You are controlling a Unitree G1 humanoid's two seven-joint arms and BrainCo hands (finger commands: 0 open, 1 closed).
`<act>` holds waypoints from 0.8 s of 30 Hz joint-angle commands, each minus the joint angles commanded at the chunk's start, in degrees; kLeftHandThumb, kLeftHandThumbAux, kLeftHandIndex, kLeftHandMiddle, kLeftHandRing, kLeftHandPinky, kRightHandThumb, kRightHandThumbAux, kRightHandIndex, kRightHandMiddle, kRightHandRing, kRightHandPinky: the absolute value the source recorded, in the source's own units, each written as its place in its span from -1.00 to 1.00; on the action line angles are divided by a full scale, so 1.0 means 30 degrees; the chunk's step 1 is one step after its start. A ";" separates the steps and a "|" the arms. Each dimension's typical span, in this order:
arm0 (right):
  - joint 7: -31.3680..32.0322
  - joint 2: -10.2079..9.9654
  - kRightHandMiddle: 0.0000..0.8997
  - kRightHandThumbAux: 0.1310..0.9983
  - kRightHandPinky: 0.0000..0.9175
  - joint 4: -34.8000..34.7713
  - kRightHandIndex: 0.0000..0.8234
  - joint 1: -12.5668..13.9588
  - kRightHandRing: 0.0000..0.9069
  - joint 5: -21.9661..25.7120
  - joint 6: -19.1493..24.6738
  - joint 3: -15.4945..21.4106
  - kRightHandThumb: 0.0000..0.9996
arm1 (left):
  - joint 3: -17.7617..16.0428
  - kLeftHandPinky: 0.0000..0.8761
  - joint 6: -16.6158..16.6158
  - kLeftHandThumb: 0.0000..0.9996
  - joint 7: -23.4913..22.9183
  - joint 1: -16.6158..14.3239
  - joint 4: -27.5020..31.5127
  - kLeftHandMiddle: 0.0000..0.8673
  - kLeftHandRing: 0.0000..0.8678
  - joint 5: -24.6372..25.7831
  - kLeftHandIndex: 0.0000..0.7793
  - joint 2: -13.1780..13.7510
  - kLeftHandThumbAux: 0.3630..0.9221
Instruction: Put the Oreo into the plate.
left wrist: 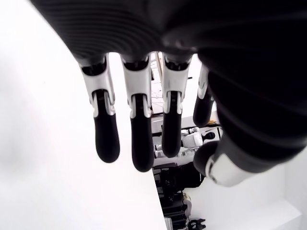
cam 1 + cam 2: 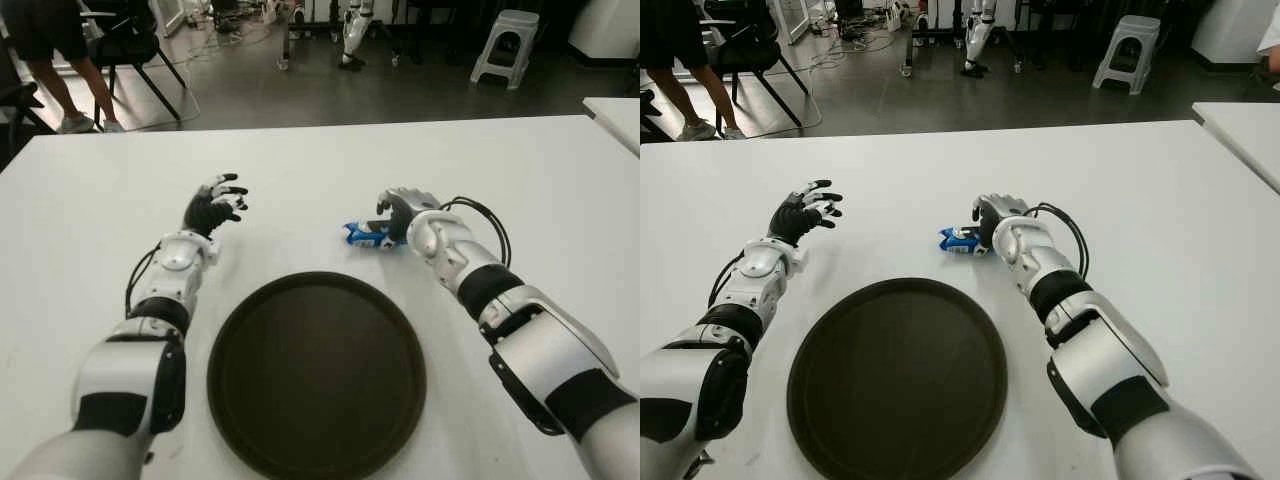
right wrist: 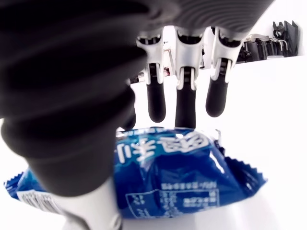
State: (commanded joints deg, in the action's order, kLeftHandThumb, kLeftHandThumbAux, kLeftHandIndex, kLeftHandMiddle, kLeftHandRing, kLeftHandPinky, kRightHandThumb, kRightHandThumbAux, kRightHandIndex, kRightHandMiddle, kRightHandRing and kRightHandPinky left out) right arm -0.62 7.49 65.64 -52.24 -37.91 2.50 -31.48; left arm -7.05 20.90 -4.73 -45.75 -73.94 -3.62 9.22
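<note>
Blue foil is showing at the right hand point(image 2: 400, 218): the Oreo point(image 2: 364, 236), a small crinkled packet with white print, is lying on the white table point(image 2: 520, 170) just past the plate's point(image 2: 316, 372) rim, at about 1 o'clock from the plate's centre. The plate, a round dark brown dish, is sitting near the table's front edge between the two forearms and is holding nothing. The right hand is sitting over the packet's 3 o'clock end. In the right wrist view the thumb is lying across the near face of the packet point(image 3: 168, 177) while the dark fingertips point(image 3: 186, 111) are hanging just behind its far edge, extended rather than wrapped around it; whether those tips are touching the foil cannot be told from this angle, so the hand is reading as open, cupped around the Oreo without a firm grip. The left hand point(image 2: 214, 208) is showing at about 10 o'clock from the plate, well apart from the packet, with fingers spread and holding nothing; its wrist view shows straight fingers point(image 1: 106, 136) over bare table. Beyond the table, a white stool point(image 2: 505, 45) at about 1 o'clock and a person's legs point(image 2: 62, 80) at about 11 o'clock are standing on the grey floor.
</note>
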 joint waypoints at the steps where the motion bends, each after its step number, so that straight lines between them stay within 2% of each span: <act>1: 0.0026 0.0019 0.27 0.79 0.22 -0.0010 0.23 0.0014 0.28 0.0008 -0.0059 0.0009 -0.99 | -0.0006 -0.03 0.0006 -0.56 -0.0019 0.0002 0.0002 -0.27 -0.10 0.0013 -0.50 -0.0004 0.25; 19: 0.1680 0.0460 0.13 0.74 0.04 -0.0219 0.14 -0.0110 0.07 -0.0092 -0.1105 -0.0242 -1.00 | 0.0071 -0.03 -0.0122 -0.57 0.0132 0.0001 0.0044 -0.28 -0.14 -0.0016 -0.53 0.0001 0.23; 24: 0.1719 0.0591 -0.10 0.72 -0.24 -0.0249 -0.06 -0.0050 -0.16 0.0044 -0.1690 -0.0139 -1.00 | 0.0021 -0.02 -0.0156 -0.56 0.0046 -0.0003 0.0017 -0.26 -0.11 0.0051 -0.52 -0.0004 0.22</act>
State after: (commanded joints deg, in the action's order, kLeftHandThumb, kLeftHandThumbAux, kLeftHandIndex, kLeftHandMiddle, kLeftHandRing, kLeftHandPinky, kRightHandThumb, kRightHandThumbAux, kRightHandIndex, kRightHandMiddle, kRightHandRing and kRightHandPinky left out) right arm 4.53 9.27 64.89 -52.39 -37.78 -2.57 -31.89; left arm -6.99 20.43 -4.59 -45.76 -73.89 -3.46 9.20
